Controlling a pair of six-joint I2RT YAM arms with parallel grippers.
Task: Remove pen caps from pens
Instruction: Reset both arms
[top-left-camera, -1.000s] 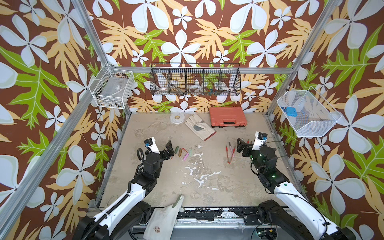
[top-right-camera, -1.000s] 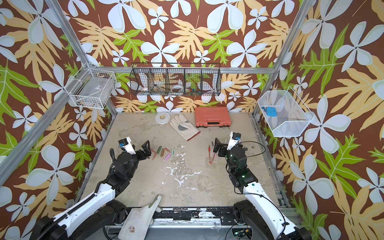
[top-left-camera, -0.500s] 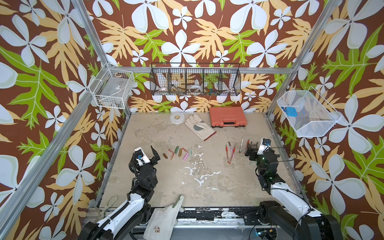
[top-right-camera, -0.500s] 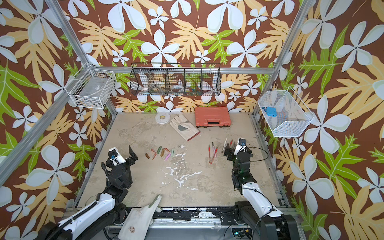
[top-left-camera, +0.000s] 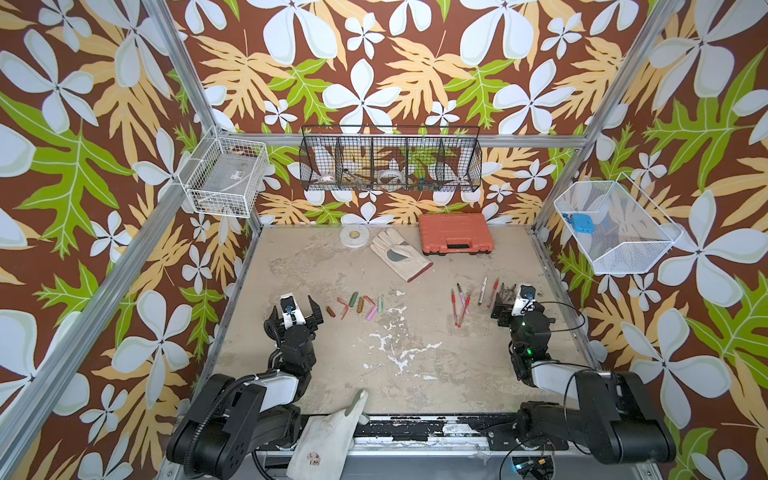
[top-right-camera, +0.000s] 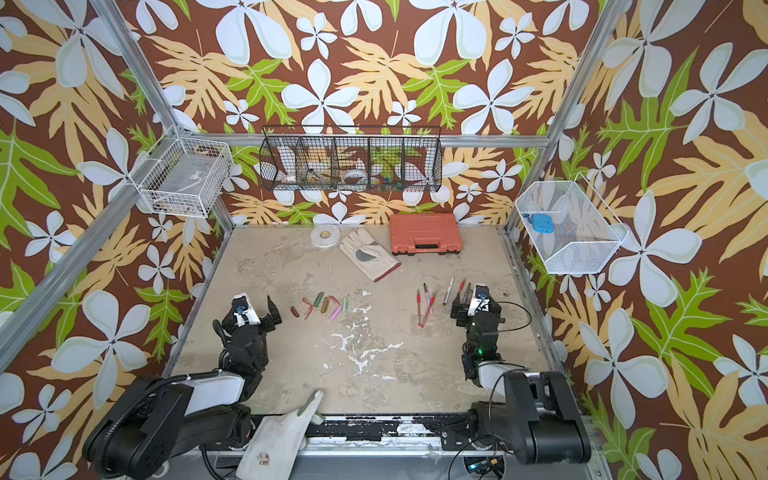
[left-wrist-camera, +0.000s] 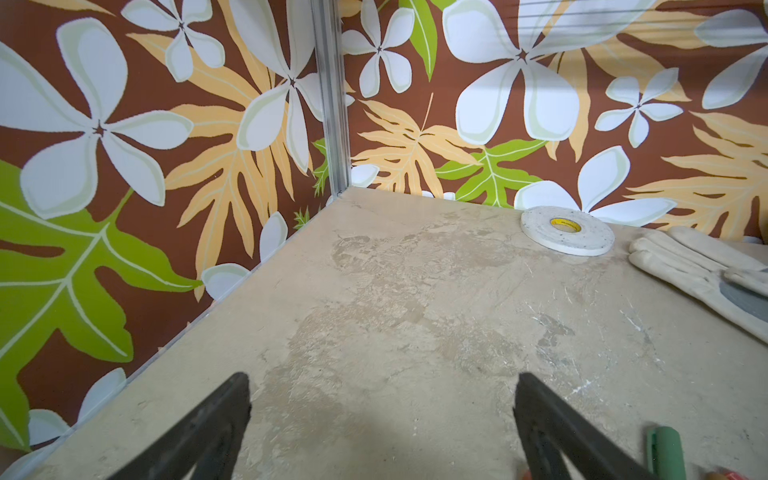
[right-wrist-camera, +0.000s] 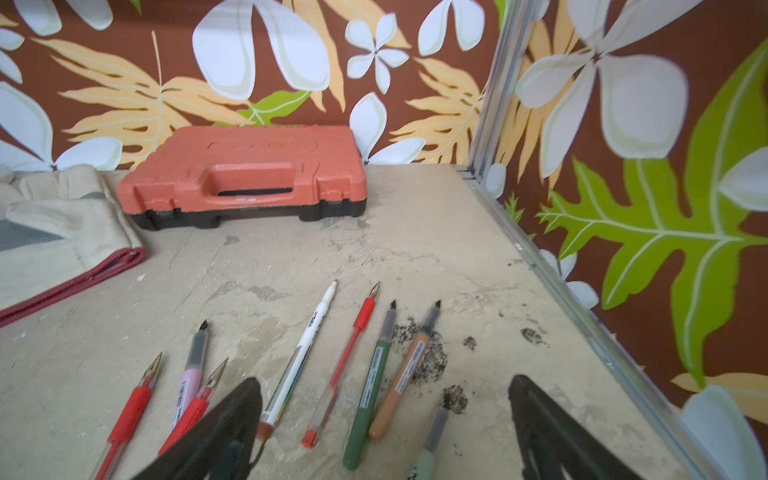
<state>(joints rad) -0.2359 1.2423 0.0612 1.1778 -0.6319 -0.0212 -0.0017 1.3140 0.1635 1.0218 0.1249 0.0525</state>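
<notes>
Right pincer (right-wrist-camera: 384, 382) pulled back (spread wide); toolbox (right-wrist-camera: 245, 174), glove (right-wrist-camera: 62, 224) beyond pens (right-wrist-camera: 299, 361).

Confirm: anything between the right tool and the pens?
Nothing visible. The pens lie uncapped on the bare table, directly ahead of the right tool. Its jaws are open and empty, and some pens show in the gap between them.
</notes>
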